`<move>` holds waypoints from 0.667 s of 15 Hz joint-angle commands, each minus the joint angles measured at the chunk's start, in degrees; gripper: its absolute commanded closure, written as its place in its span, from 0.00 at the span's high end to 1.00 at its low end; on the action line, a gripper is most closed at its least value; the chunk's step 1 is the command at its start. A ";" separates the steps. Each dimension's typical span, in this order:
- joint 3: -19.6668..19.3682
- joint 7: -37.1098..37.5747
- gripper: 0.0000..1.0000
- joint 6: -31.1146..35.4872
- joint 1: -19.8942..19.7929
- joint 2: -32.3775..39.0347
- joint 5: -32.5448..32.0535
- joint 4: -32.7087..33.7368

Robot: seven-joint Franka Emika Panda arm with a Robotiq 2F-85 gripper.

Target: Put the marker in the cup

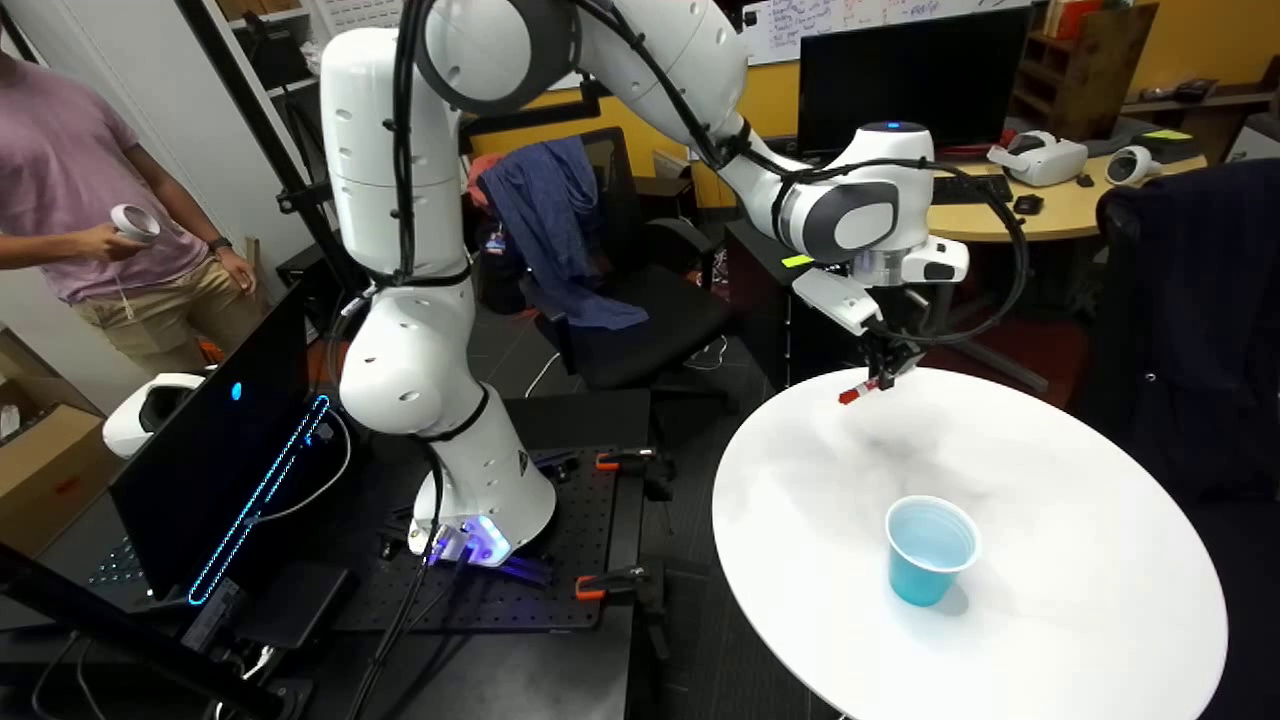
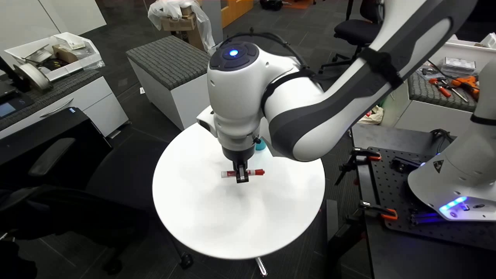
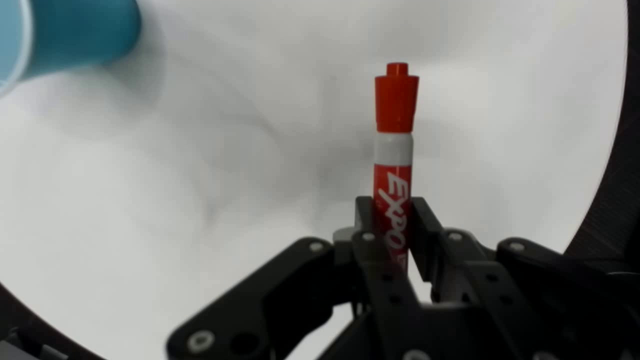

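The red and white marker (image 3: 395, 145) is held between the fingers of my gripper (image 3: 391, 220) in the wrist view, its red cap pointing away from the gripper. In an exterior view my gripper (image 2: 241, 177) holds the marker (image 2: 255, 172) about level, above the white round table (image 2: 232, 232). The marker's red end (image 1: 855, 393) also shows below the gripper (image 1: 886, 372) near the table's far edge. The turquoise cup (image 1: 922, 578) stands upright on the table, apart from the gripper. The cup is mostly hidden behind the arm in an exterior view (image 2: 260, 145) and is cut off at the upper left in the wrist view (image 3: 85, 35).
A black chair with a blue cloth (image 1: 560, 220) and a desk with a monitor (image 1: 910, 90) stand beyond the table. A dark chair (image 1: 1180, 330) is close to the table's edge. The black base table (image 1: 590, 670) carries orange clamps. A person (image 1: 110, 200) stands behind the robot.
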 commanded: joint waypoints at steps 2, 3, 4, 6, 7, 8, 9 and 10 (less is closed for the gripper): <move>-2.51 9.93 0.05 -8.32 1.42 -8.74 -5.35 -4.45; -2.53 11.30 0.05 -10.70 1.16 -9.67 -6.21 -4.42; -2.61 12.66 0.05 -13.32 0.91 -10.66 -7.18 -4.31; -2.76 14.77 0.05 -18.74 0.25 -12.02 -9.07 -3.69; -2.88 15.49 0.05 -20.99 -0.16 -12.31 -10.06 -3.28; -3.03 16.29 0.05 -23.12 -0.57 -12.52 -11.01 -2.88; -3.01 16.64 0.05 -25.26 -0.99 -12.97 -11.38 -2.89; -3.07 16.78 0.05 -27.16 -1.49 -13.14 -11.77 -2.64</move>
